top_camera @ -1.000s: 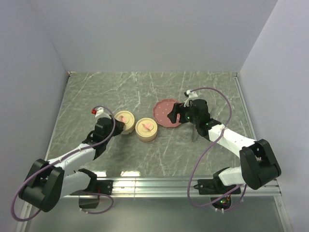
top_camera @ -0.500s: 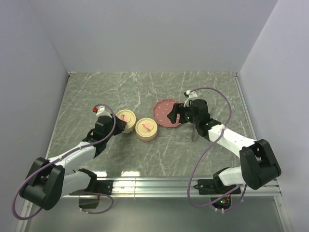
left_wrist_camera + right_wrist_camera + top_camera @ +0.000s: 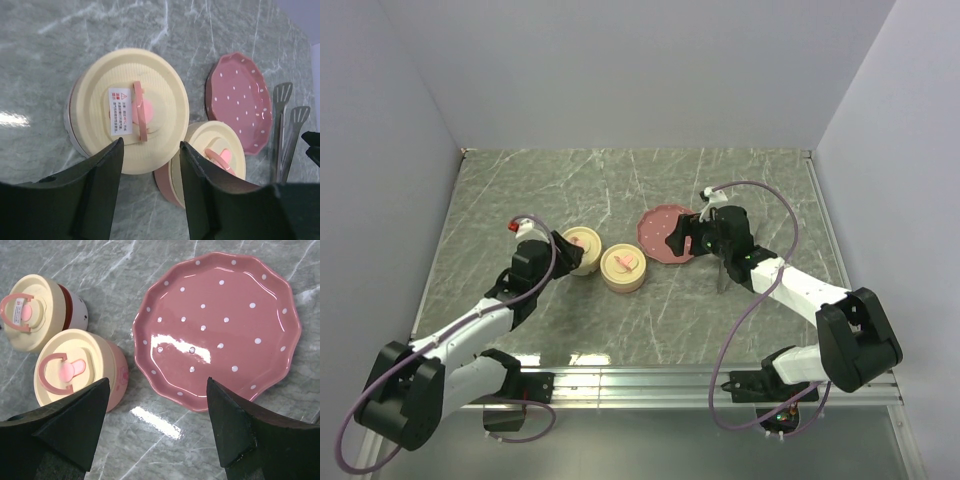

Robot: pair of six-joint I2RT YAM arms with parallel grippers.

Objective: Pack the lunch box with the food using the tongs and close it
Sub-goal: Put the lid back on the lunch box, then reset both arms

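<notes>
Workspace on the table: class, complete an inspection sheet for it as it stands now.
Surface: grey marbled table, some glare.
Job's things: two cream-lidded lunch boxes side by side, lids on; tongs lying right of the pink plate; food nothing seen.
Clutter: pink plate, dotted, bare.
End effectors: left end effector open over the lunch box farther from the plate; right end effector open over the plate.
Cables: purple cable looping off each arm.
Surroundings: plain pale walls on three sides.

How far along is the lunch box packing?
Looks done: pink dotted scalloped plate bare, both cream-lidded round boxes shut, grey metal tongs lying beside the plate. In hand: nothing; left hand open at one lid, right hand open above the plate. Left: apparently only backing off.
</notes>
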